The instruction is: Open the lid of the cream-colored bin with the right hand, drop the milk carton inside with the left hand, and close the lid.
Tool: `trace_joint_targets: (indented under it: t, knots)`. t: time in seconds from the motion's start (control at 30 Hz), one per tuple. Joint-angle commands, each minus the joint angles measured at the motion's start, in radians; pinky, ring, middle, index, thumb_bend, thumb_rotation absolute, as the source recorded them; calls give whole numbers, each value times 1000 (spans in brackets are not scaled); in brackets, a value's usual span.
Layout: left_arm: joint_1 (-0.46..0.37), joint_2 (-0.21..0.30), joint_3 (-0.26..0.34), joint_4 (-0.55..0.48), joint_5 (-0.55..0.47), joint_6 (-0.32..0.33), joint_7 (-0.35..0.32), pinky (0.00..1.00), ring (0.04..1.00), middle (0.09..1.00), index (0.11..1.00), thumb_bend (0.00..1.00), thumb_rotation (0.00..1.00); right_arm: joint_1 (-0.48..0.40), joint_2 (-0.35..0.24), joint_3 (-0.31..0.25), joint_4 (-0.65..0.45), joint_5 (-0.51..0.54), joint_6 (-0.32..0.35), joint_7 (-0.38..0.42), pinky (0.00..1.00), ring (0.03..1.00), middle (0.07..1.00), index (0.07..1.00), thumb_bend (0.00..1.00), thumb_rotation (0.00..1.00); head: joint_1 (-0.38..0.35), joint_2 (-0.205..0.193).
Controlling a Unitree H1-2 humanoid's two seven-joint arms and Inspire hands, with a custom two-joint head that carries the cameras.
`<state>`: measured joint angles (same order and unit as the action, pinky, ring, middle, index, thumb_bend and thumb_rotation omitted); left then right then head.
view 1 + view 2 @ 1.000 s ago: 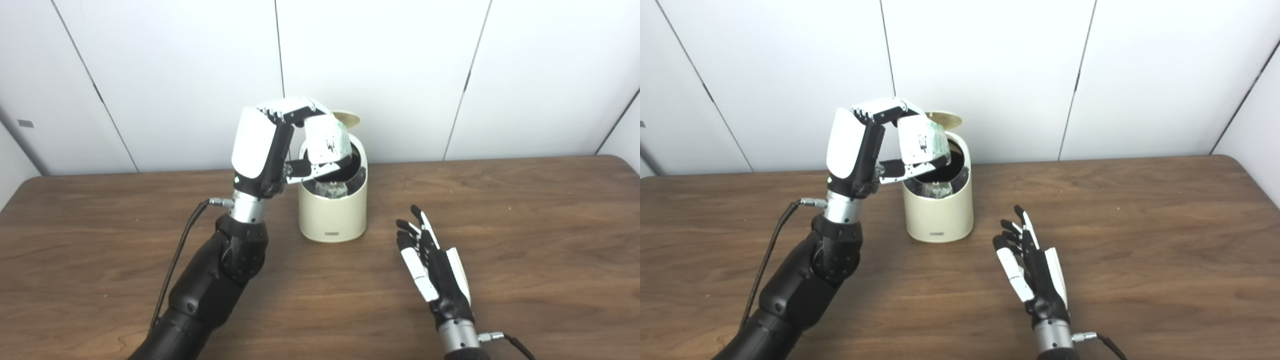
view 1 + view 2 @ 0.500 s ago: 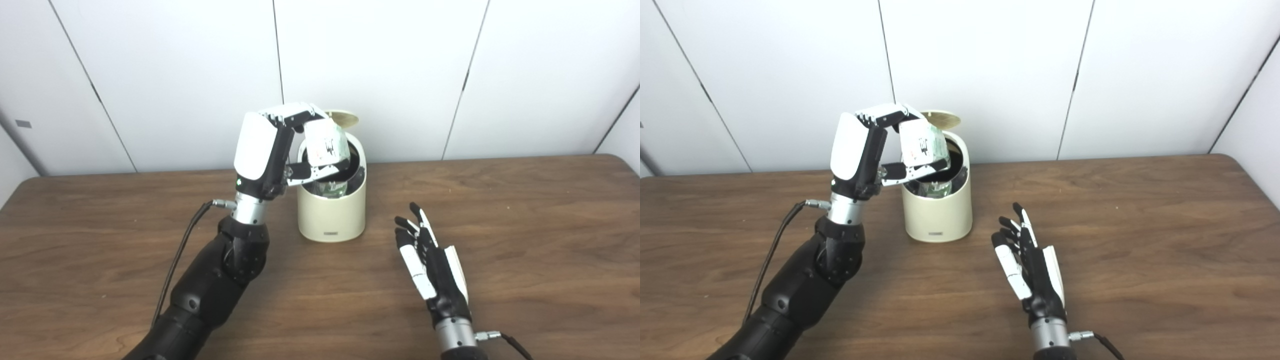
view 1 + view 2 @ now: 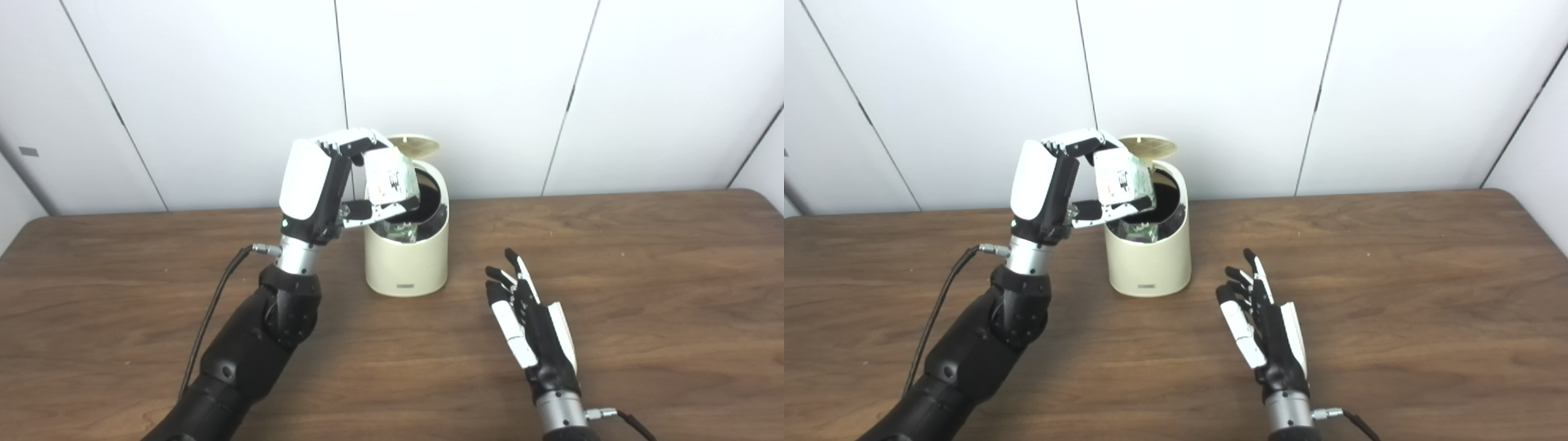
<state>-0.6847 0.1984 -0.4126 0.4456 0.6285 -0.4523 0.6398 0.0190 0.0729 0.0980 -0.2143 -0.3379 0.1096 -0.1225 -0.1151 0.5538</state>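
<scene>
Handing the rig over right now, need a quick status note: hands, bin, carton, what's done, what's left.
Left hand: shut on the milk carton, held at the left edge of the bin's opening, not released.
Right hand: open, holding nothing, low over the table to the right of the bin.
Cream-colored bin: upright near the wall, lid flipped up at the back. Cannot tell whether any item is already inside.
Done: lid opened, carton brought to the bin.
Left: center the carton over the opening, drop it, close the lid.
</scene>
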Motion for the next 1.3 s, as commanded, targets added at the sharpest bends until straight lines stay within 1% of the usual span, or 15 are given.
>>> trace_joint_targets:
  t: [0.0, 0.1, 0.23, 0.5, 0.73, 0.77, 0.8, 0.83, 0.87, 0.9, 0.93, 0.97, 1.03, 1.13, 1.27]
  knots:
    - [-49, 10, 6, -7, -1, -17, 20, 370, 443, 486, 485, 479, 0, -16, 12, 1, -42, -3, -14, -11, 756, 827, 854, 963, 511, 930, -1, 1]
    - [-55, 15, -6, 18, -13, -18, 31, 365, 439, 486, 489, 478, 0, -16, 15, -1, -41, -2, -16, -14, 753, 824, 850, 960, 513, 926, -1, 1]
    - [-54, 15, -2, 39, -18, -18, 19, 365, 440, 488, 489, 478, 0, -14, 12, 1, -42, -8, -17, -13, 757, 827, 848, 961, 521, 935, -1, 4]
    - [-59, 10, -8, 70, 10, -17, 47, 353, 421, 492, 500, 477, 0, -16, 11, 2, -40, -11, -26, -16, 754, 823, 843, 959, 529, 940, -4, 6]
    - [-52, 8, -3, 49, -47, -17, -1, 332, 417, 502, 528, 476, 0, -19, 10, -1, -35, 0, -31, -14, 755, 820, 843, 965, 535, 940, -5, 6]
    - [-51, 9, -5, 46, -55, -18, -8, 380, 410, 502, 525, 492, 0, -20, 9, -2, -32, 1, -34, -14, 752, 817, 842, 966, 531, 939, -6, 6]
    - [-51, 11, -8, 44, -60, -18, -13, 400, 410, 503, 523, 497, 0, -21, 8, -1, -32, 0, -33, -14, 750, 815, 840, 966, 526, 938, -6, 6]
    - [-51, 13, -9, 42, -59, -18, -17, 411, 444, 488, 517, 510, 0, -21, 8, -1, -33, -1, -32, -13, 746, 813, 838, 966, 530, 939, -6, 6]
    - [-51, 14, -10, 41, -57, -18, -19, 420, 467, 525, 501, 518, 33, -21, 8, -1, -34, 0, -32, -13, 744, 811, 836, 967, 528, 941, -6, 5]
    - [-51, 15, -12, 40, -58, -18, -20, 422, 473, 537, 533, 754, 31, -21, 9, -1, -36, 1, -30, -13, 745, 809, 834, 966, 524, 935, -6, 5]
    - [-52, 15, -12, 39, -60, -18, -24, 422, 475, 544, 551, 875, 47, -21, 10, -1, -38, 0, -28, -13, 746, 808, 832, 965, 525, 934, -6, 5]
    - [-52, 16, -13, 39, -61, -18, -26, 424, 478, 551, 564, 950, 71, -21, 10, -1, -38, 0, -27, -13, 747, 808, 830, 964, 529, 936, -6, 5]
    - [-52, 14, -7, 38, -62, -17, -40, 426, 481, 558, 573, 988, 92, -21, 10, 0, -38, -2, -27, -13, 748, 808, 829, 964, 531, 942, -6, 5]
    - [-50, 11, 3, 31, -65, -17, -64, 437, 488, 571, 586, 1000, 133, -20, 9, 0, -39, -2, -26, -12, 750, 809, 826, 964, 523, 943, -6, 5]
    - [-53, 6, 12, 33, -43, -17, -57, 441, 489, 571, 588, 1000, 153, -19, 10, 1, -44, -5, -21, -11, 744, 804, 823, 963, 516, 941, -5, 5]
